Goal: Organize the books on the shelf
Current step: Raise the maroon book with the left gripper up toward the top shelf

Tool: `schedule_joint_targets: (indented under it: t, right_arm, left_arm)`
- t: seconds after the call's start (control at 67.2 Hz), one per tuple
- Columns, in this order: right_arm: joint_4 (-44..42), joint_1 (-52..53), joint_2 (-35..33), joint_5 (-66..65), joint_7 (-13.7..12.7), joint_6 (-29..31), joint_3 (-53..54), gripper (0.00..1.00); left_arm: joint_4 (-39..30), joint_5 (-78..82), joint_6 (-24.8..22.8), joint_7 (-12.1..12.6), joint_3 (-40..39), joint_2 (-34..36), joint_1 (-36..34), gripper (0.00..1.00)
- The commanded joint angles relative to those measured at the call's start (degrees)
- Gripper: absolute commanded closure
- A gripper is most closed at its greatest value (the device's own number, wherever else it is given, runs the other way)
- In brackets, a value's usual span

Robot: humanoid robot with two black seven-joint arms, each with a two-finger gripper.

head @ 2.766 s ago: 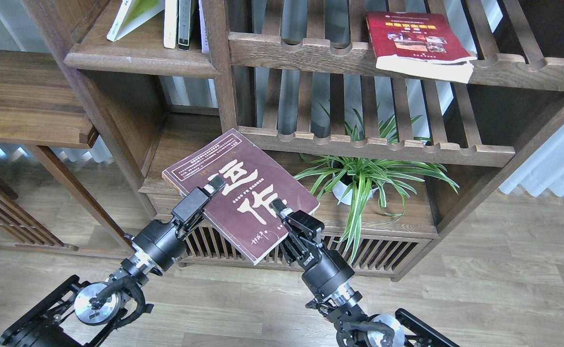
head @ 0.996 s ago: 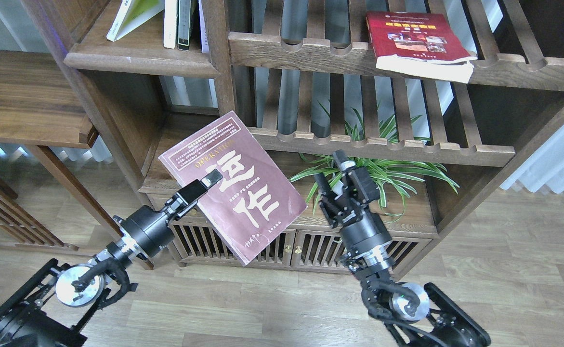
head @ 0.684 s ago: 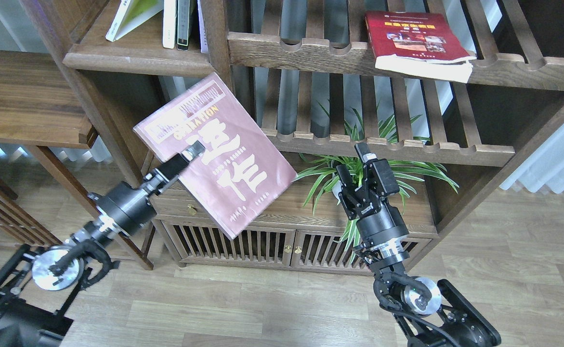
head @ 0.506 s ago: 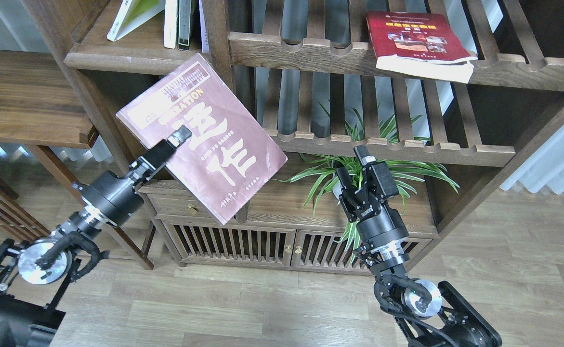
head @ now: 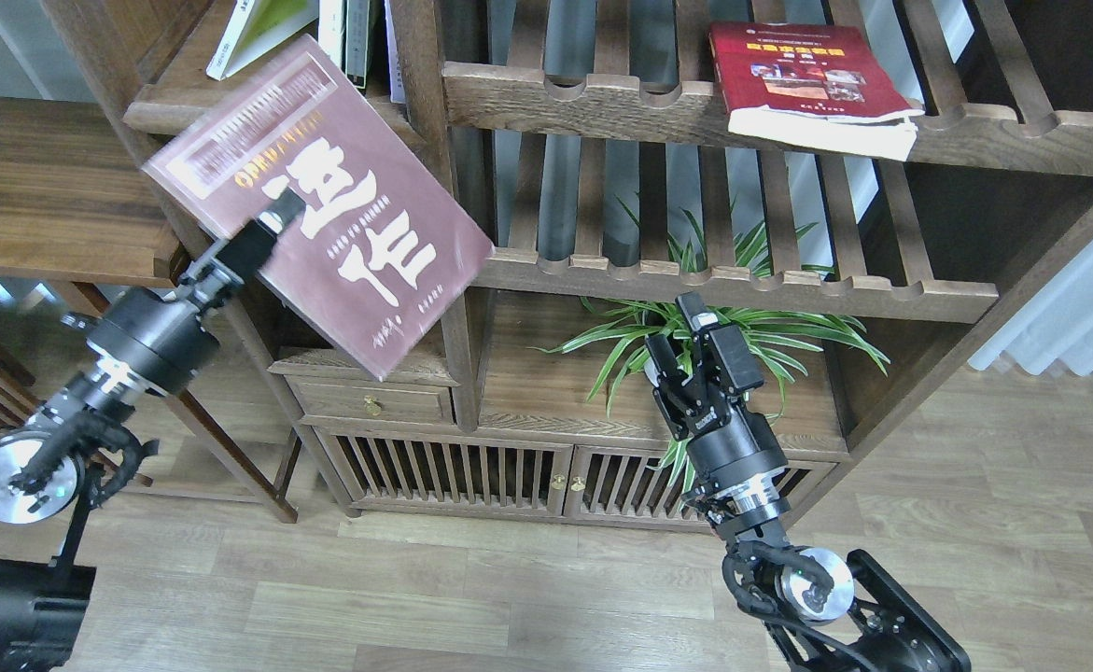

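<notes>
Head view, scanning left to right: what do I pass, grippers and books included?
left gripper → maroon book → potted plant level with the right gripper → red book

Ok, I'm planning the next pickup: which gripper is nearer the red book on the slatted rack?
Right. The right gripper is open, below the red book by the plant. The left gripper is far to its left, clamped on the maroon book.
</notes>
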Motion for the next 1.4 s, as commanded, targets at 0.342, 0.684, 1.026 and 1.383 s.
schedule_joint_targets:
  t: [0.342, 0.684, 1.026, 1.383]
  right_arm:
    - [-0.6, 0.7, 0.0, -3.6, 0.0, 0.0, -2.2, 0.06]
    - [-0.6, -0.7, 0.0, -3.7, 0.1, 0.0, -2.0, 0.06]
    - [-0.5, -0.9, 0.0, -4.7, 0.0, 0.0, -2.2, 0.06]
    - [-2.5, 0.7, 0.0, -5.3, 0.0, 0.0, -4.9, 0.06]
  left_arm:
    - [0.0, 3.4, 0.0, 3.6, -7.3, -0.2, -17.1, 1.00]
    - [0.0, 7.2, 0.0, 3.6, -12.2, 0.0, -23.2, 1.00]
    - [0.9, 7.3, 0.0, 3.6, -15.7, 3.9, -24.0, 1.00]
    - [2.4, 9.0, 0.0, 3.6, -16.4, 3.7, -24.7, 1.00]
